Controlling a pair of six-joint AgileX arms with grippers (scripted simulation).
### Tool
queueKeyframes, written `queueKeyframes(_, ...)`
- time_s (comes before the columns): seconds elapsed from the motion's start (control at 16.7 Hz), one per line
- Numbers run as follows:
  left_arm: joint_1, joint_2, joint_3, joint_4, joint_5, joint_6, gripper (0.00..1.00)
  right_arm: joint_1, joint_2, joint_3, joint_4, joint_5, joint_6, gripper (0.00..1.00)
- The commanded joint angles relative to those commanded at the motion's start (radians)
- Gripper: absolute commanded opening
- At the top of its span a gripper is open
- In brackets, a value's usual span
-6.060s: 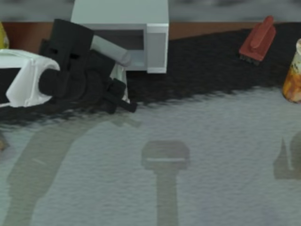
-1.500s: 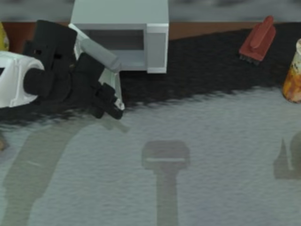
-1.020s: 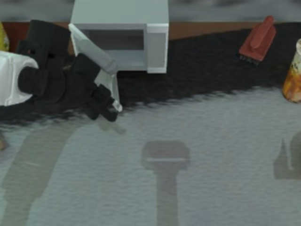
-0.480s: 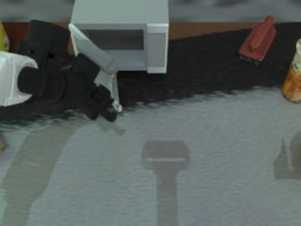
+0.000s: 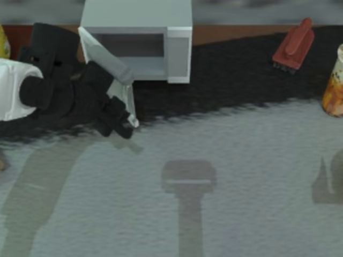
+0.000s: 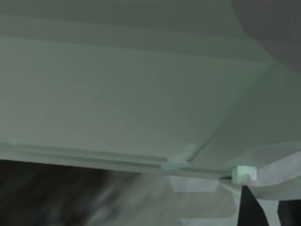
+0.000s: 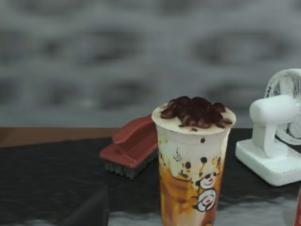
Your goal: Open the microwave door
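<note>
The silver-white microwave point(image 5: 136, 13) stands at the table's back, its grey cavity point(image 5: 134, 48) exposed. The microwave door point(image 5: 107, 56) stands swung out toward the front left, hinged at the left corner. My left gripper point(image 5: 122, 122) is at the door's free edge point(image 5: 130, 104), shut on it. In the left wrist view the door's pale panel point(image 6: 117, 94) fills the frame, and the left gripper point(image 6: 270, 214) has dark fingers point(image 6: 251, 212) on either side of a pale edge. My right arm is parked outside the top view; one dark finger point(image 7: 91, 209) shows in the right wrist view.
A red brush point(image 5: 293, 45) lies at the back right on the dark mat point(image 5: 241, 69). A drink cup point(image 5: 335, 85) stands at the right edge. In the right wrist view the cup point(image 7: 193, 160) stands between the brush point(image 7: 131, 146) and a white fan point(image 7: 277, 141).
Over six seconds the door swung further out to the left with my left gripper on it. In the last half second nothing has visibly moved.
</note>
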Motion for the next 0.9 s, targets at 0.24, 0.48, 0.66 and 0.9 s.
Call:
queueKeyframes(0.24, 0.000, 0.000, 0.000, 0.000, 0.000, 0.000, 0.00, 0.000, 0.000, 0.000, 0.000, 0.000, 0.000, 1.00)
queueKeyframes(0.48, -0.007, 0.000, -0.003, -0.001, 0.007, -0.004, 0.00, 0.000, 0.000, 0.000, 0.000, 0.000, 0.000, 1.00)
queueKeyframes(0.66, 0.006, -0.001, -0.004, -0.011, 0.020, 0.022, 0.00, 0.000, 0.000, 0.000, 0.000, 0.000, 0.000, 1.00)
queueKeyframes(0.9, 0.030, -0.005, -0.001, -0.028, 0.047, 0.068, 0.00, 0.000, 0.000, 0.000, 0.000, 0.000, 0.000, 1.00)
